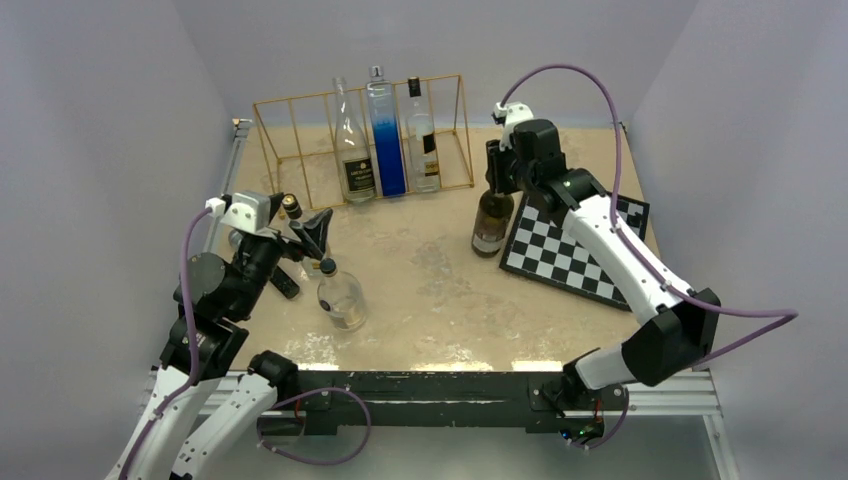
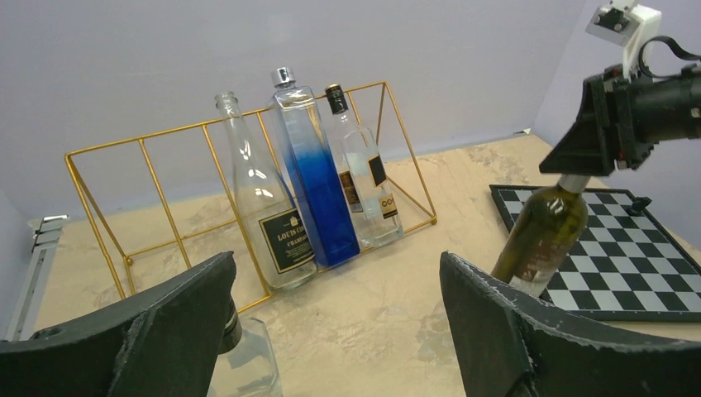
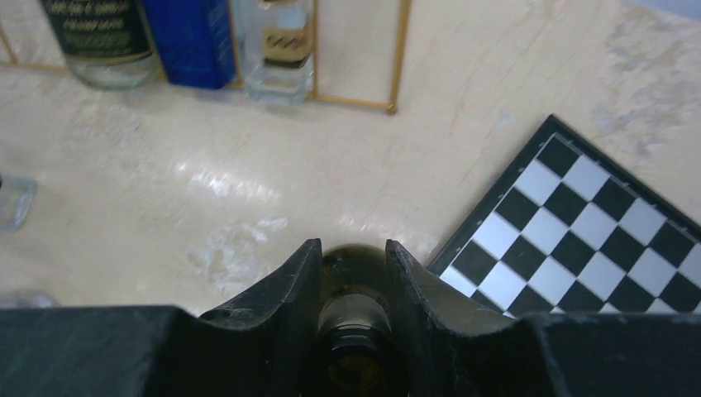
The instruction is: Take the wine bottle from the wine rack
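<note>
Wine bottle [image 1: 491,222] centre right, neck clenched by right gripper [image 1: 497,180], apart from wine rack [image 1: 300,150] at top; left gripper [image 1: 303,250] spread wide, lower left.

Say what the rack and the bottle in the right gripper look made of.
Wine rack: likely metal wire, gold finish; thin, straight, glinting bars. Dark bottle: probably glass, glossy olive-green, slightly see-through; its label looks like paper.
</note>
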